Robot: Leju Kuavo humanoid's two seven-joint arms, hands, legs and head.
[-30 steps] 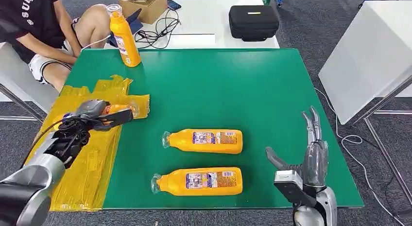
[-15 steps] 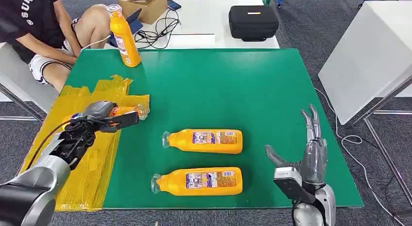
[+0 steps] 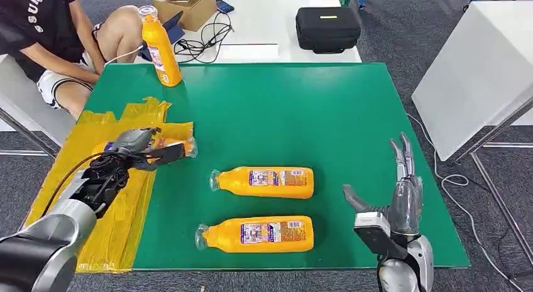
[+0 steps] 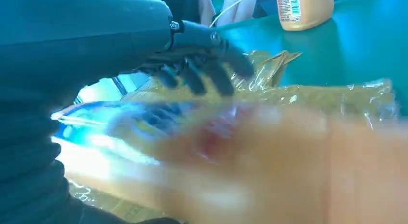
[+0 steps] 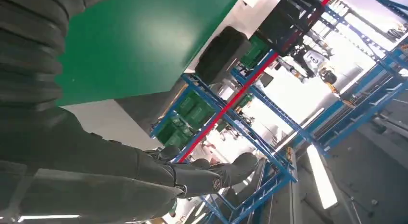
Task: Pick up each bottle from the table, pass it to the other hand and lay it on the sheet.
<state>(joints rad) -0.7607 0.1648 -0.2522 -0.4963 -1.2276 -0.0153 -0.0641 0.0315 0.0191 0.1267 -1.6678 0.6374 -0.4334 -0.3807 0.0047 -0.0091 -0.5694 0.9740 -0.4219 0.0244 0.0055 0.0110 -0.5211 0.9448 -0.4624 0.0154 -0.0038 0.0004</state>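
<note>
My left hand (image 3: 129, 155) holds an orange bottle (image 3: 170, 143) low over the yellow sheet (image 3: 107, 223) at the table's left edge, its clear cap pointing right. In the left wrist view the bottle (image 4: 250, 151) is a blur under my dark fingers (image 4: 202, 65). Two more orange bottles lie on the green table (image 3: 327, 116), one (image 3: 264, 182) in the middle and one (image 3: 258, 234) near the front edge. Another bottle (image 3: 160, 48) stands upright at the far left corner. My right hand (image 3: 402, 201) hangs open at the front right, fingers up, holding nothing.
A person (image 3: 50, 34) sits beyond the table's far left corner. A white table behind carries a black case (image 3: 328, 28), cables (image 3: 207, 37) and a cardboard box (image 3: 188, 6). Another white table (image 3: 478, 66) stands to the right.
My left hand has moved to the right over the sheet, and the bottle under it has shifted right with it. The right hand has barely moved.
</note>
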